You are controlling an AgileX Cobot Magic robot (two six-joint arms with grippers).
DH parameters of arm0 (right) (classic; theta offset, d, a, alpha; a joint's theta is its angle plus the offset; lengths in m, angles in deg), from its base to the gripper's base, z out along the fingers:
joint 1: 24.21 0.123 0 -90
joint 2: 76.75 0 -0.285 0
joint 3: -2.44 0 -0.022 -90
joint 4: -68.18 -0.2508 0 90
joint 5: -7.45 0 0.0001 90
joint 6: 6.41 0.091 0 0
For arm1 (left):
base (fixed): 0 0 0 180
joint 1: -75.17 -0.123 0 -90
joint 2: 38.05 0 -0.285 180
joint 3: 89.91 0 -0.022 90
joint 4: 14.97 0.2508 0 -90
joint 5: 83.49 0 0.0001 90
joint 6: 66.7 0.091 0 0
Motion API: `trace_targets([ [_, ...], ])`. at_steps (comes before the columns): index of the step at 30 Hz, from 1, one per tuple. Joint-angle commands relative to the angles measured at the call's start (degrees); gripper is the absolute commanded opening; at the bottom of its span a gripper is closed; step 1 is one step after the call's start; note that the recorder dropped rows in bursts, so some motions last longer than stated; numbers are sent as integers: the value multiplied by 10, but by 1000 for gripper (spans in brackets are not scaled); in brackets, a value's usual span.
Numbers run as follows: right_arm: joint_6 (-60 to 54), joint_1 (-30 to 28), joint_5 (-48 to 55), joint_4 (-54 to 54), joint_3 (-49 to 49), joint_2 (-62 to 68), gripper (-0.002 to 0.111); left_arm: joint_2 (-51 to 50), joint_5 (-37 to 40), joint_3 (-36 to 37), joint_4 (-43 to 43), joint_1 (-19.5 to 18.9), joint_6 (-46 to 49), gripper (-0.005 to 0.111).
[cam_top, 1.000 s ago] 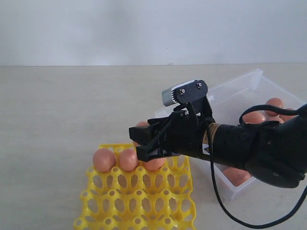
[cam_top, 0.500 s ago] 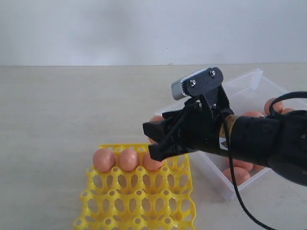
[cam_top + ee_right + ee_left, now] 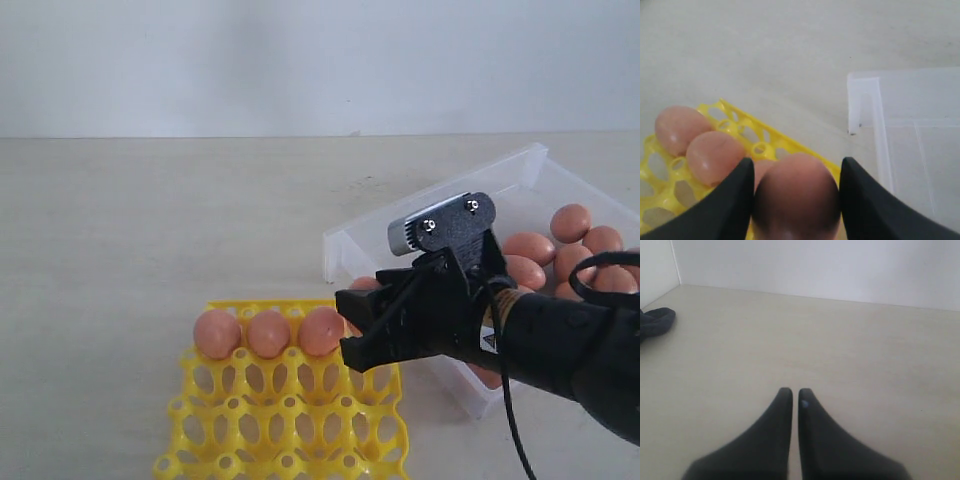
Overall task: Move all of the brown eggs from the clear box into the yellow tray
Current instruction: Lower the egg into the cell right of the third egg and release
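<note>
My right gripper [image 3: 350,328] is shut on a brown egg [image 3: 796,195], which fills the gap between its two black fingers. It hovers over the back right corner of the yellow tray [image 3: 290,420]. Three brown eggs [image 3: 268,333] sit side by side in the tray's back row; two of them [image 3: 715,156] show clearly in the right wrist view. Several more brown eggs [image 3: 530,247] lie in the clear box [image 3: 335,250] on the right, partly hidden behind the arm. My left gripper [image 3: 795,392] is shut with nothing in it, above bare table, and is out of the exterior view.
The clear box's near corner [image 3: 860,100] stands close to the tray's right edge. The right arm's black cable [image 3: 505,400] hangs in front of the box. A dark object [image 3: 655,322] lies at the table's edge in the left wrist view.
My right gripper has moved right and a little lower with the egg, from above the third tray egg to the tray's right corner. The three eggs in the tray stayed put.
</note>
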Motion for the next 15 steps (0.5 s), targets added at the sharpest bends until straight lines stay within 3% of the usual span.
trace_targets([
  [1, -8, 0, -9, -6, 3, 31, 0, 2, -2, 2, 0, 5, 2, 4],
  [15, -64, 0, -29, -21, 3, 46, 0, 2, -2, 2, 0, 5, 2, 4],
])
